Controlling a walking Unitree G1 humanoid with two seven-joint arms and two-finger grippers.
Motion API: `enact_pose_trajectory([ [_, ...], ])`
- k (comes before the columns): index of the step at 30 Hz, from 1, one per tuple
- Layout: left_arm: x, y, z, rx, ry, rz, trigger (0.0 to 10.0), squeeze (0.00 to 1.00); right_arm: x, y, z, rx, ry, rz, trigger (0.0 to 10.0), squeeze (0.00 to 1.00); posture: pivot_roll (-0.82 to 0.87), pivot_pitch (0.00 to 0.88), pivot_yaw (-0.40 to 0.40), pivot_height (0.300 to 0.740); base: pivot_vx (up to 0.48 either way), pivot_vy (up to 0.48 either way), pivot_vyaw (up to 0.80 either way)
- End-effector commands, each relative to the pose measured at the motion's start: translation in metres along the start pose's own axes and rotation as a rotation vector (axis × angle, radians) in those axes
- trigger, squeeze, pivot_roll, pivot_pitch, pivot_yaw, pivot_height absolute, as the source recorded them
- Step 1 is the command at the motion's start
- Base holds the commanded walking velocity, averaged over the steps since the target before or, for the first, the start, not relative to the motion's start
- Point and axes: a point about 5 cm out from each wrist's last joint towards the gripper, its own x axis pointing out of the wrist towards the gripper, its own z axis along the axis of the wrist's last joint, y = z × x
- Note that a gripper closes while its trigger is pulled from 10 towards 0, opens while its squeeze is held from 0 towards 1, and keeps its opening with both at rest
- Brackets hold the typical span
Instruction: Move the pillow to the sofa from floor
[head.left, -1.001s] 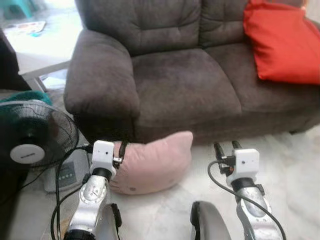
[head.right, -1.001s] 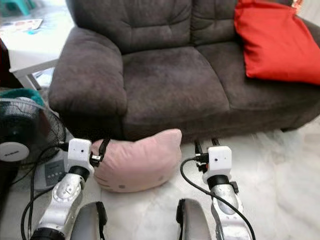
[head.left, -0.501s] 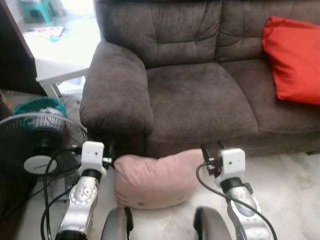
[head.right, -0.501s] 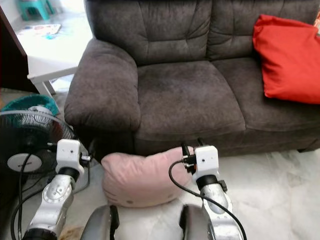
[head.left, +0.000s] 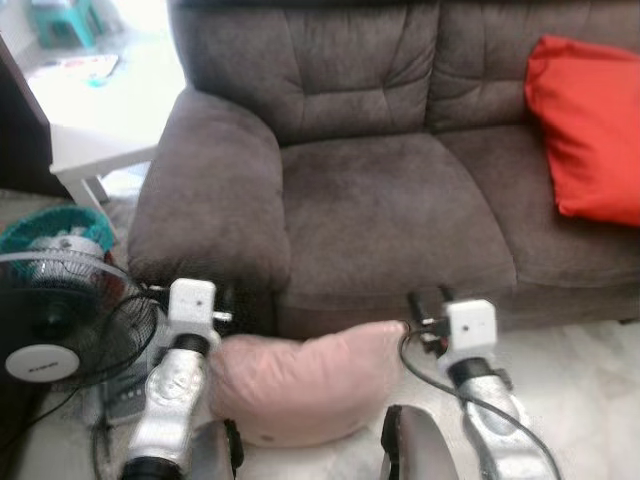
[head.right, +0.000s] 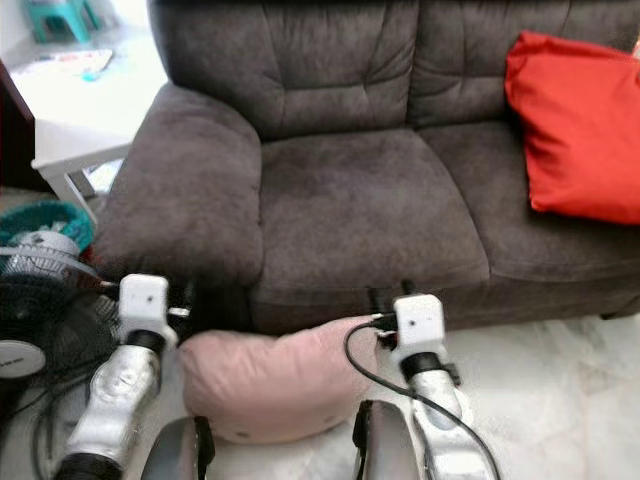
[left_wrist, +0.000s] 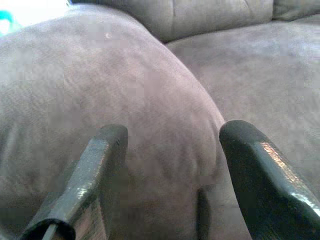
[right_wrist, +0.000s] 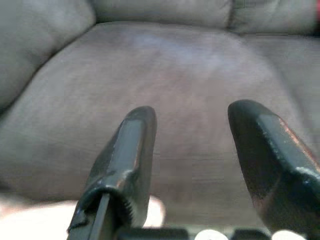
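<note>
Pink pillow (head.left: 300, 385) on floor against sofa (head.left: 390, 200), left pincer (left_wrist: 170, 145) and right pincer (right_wrist: 192, 135) agape, empty

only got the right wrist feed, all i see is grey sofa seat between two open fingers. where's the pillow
Observer: The pink pillow lies on the floor against the sofa front, between the two arms.
Operator: left gripper on it
Observer: No. The left gripper is open and points at the sofa's armrest, above the pillow's left end.
Operator: seat free to drop it
Observer: The near seat cushion is bare; a red pillow leans at the sofa's right end.
</note>
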Motion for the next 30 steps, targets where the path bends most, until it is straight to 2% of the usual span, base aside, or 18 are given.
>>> enact_pose_trajectory([
  [1, -0.004, 0.016, -0.004, 0.026, 0.018, 0.035, 10.0, 0.0, 0.001, 0.013, 0.0, 0.023, -0.002, 0.035, 10.0, 0.0, -0.01, 0.039, -0.007, 0.465, 0.337, 0.0, 0.0],
  [6, -0.011, 0.012, -0.012, 0.073, 0.045, -0.023, 10.0, 0.0, 0.001, 0.014, 0.001, 0.023, -0.004, 0.037, 10.0, 0.0, -0.01, 0.04, -0.005, 0.465, 0.197, 0.0, 0.0],
  [12, -0.028, 0.02, -0.034, 0.101, 0.154, -0.032, 10.0, 0.0, 0.001, 0.013, 0.0, 0.019, -0.001, 0.036, 10.0, 0.0, 0.0, 0.043, -0.006, 0.465, 0.0, 0.0, 0.0],
  [13, -0.034, 0.024, -0.044, 0.088, 0.22, -0.01, 10.0, 0.0, 0.001, 0.013, -0.001, 0.015, 0.004, 0.039, 10.0, 0.0, 0.0, 0.044, -0.007, 0.465, 0.0, 0.0, 0.0],
  [17, -0.045, 0.032, -0.064, -0.013, 0.344, 0.069, 10.0, 0.0, 0.002, 0.013, 0.0, 0.015, 0.004, 0.04, 10.0, 0.0, 0.0, 0.044, -0.009, 0.465, 0.0, 0.0, 0.0],
  [18, -0.045, 0.032, -0.064, -0.013, 0.344, 0.069, 10.0, 0.0, 0.002, 0.013, 0.0, 0.015, 0.004, 0.04, 10.0, 0.0, 0.0, 0.044, -0.009, 0.465, 0.0, 0.0, 0.0],
  [21, -0.052, 0.037, -0.079, -0.041, 0.43, 0.105, 10.0, 0.0, 0.003, 0.013, 0.0, 0.012, 0.003, 0.044, 10.0, 0.0, 0.0, 0.042, -0.011, 0.465, 0.0, 0.0, 0.0],
  [26, -0.054, 0.042, -0.086, -0.04, 0.461, 0.117, 10.0, 0.0, 0.005, 0.011, 0.002, 0.012, -0.002, 0.041, 10.0, 0.0, -0.01, 0.043, -0.015, 0.465, 0.0, 0.0, 0.0],
  [29, -0.049, 0.047, -0.089, -0.078, 0.487, 0.107, 10.0, 0.0, 0.005, 0.01, 0.003, 0.009, -0.004, 0.044, 10.0, 0.0, -0.01, 0.046, -0.02, 0.465, 0.0, 0.0, 0.0],
  [30, -0.046, 0.049, -0.089, -0.074, 0.488, 0.098, 10.0, 0.73, 0.005, 0.01, 0.003, 0.008, -0.006, 0.045, 10.0, 0.0, -0.01, 0.046, -0.02, 0.465, 0.0, 0.0, 0.0],
])
